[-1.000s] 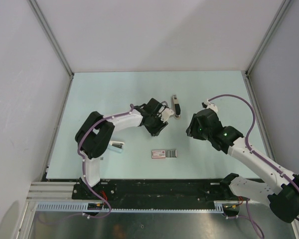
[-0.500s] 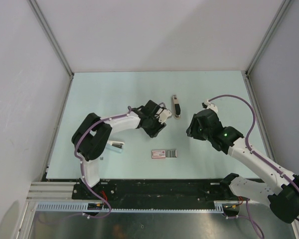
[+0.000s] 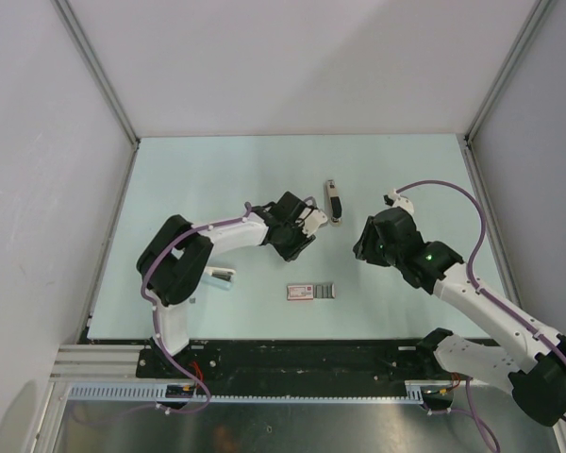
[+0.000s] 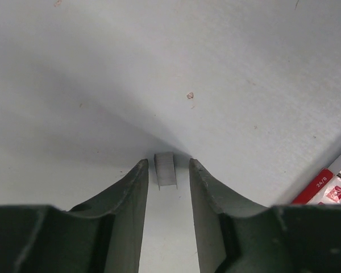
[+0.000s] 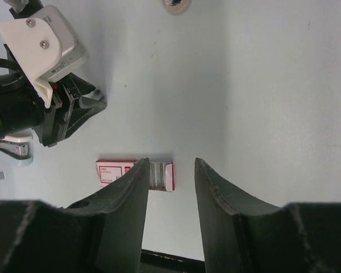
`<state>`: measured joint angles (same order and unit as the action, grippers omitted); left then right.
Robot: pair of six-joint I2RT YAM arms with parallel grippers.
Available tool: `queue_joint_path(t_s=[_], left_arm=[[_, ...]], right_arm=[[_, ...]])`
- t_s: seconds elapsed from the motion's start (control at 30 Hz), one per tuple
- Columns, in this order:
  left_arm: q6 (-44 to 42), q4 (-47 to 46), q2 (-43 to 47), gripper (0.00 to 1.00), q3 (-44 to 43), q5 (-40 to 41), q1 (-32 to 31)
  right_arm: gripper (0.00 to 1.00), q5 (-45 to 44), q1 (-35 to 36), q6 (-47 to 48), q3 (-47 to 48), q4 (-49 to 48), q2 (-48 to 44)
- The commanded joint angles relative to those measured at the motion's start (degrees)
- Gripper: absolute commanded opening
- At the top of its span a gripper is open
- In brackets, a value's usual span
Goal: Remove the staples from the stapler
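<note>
The stapler [image 3: 334,201], a slim dark bar with a pale strip, lies on the table behind and between the two arms; its near end shows at the top of the right wrist view [image 5: 176,4]. The staples [image 4: 166,169], a tiny ridged grey block, lie on the table between the tips of my left gripper [image 4: 166,166]. Its jaws are open, with a gap on each side of the block. In the top view the left gripper [image 3: 297,247] hides the staples. My right gripper [image 5: 170,166] is open and empty above the table, right of the left gripper [image 5: 74,108].
A red and white staple box [image 3: 310,291] lies near the front, below both grippers; it also shows in the right wrist view [image 5: 116,172] and the left wrist view [image 4: 327,190]. A small pale tool [image 3: 224,276] lies by the left arm's elbow.
The left arm has shifted slightly, with its gripper staying low over the same spot. The right arm has hardly moved.
</note>
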<state>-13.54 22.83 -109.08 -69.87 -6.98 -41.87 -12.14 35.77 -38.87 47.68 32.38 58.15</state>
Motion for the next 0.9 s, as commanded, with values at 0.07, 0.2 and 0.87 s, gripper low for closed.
queue_joint_path(t_s=[0.07, 0.2, 0.87], left_arm=[[-0.95, 6.58, -2.01, 0.37, 1.34, 0.79, -0.87], [-0.77, 6.77, -2.6, 0.27, 1.32, 0.77, -0.86], [6.61, 15.68, 9.09, 0.0, -28.1, -21.93, 4.59]], right_arm=[[0.42, -0.47, -0.21, 0.59, -0.08, -0.74, -1.22], [0.42, -0.31, -0.21, 0.63, -0.28, -1.24, -1.09], [0.47, 12.53, -0.3, 6.01, 0.46, -14.9, -6.46]])
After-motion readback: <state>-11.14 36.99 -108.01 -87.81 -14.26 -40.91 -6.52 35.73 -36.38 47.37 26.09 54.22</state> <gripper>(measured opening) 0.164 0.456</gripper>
